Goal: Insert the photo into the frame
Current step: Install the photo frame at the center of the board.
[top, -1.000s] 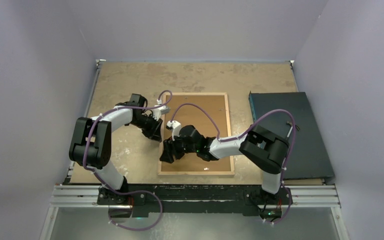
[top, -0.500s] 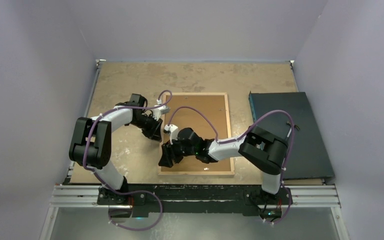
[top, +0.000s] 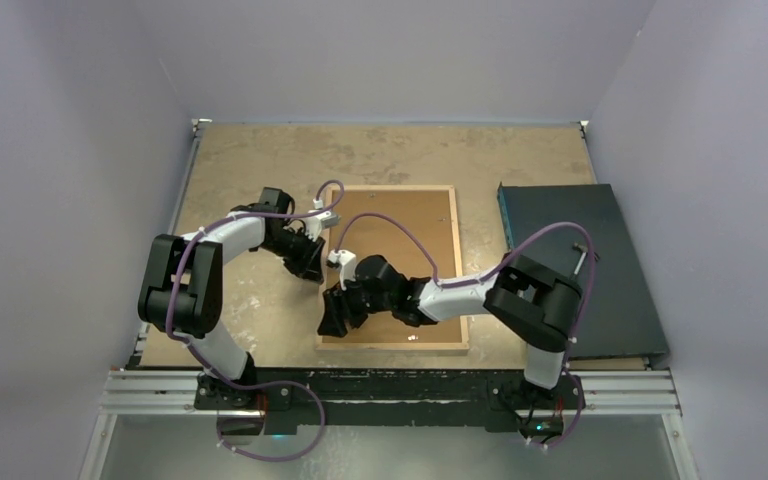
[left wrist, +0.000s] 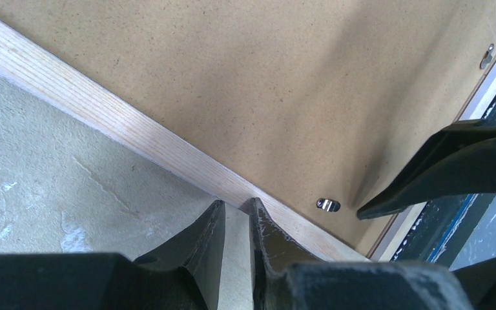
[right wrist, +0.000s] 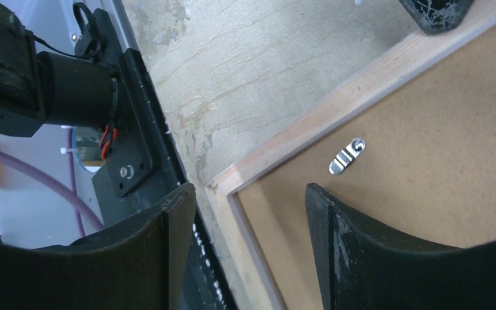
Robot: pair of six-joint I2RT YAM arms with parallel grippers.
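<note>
The sandy table [top: 260,160] is taking up most of what I'm looking at, and a dark flat mat [top: 600,280] is lying along its right side. The frame [top: 400,188] is lying in the middle of the table with its light wood back facing up. A brown backing board [top: 410,225] is filling it, so the print itself is hidden from me.

Both arms are reaching toward the frame's left side. The right gripper [right wrist: 245,188] is hovering over the near left corner of the frame with its fingers spread wide and nothing between them. The left gripper [left wrist: 236,206] is pointing at the outer edge of the left rail, farther up. Its fingers are drawn almost together, leaving only a thin slit; I cannot tell whether the tips are touching the wood.

A small metal tab [right wrist: 347,157] is sitting on the board just inside that corner, and another [left wrist: 328,205] is showing by the near rail, farther right.
</note>
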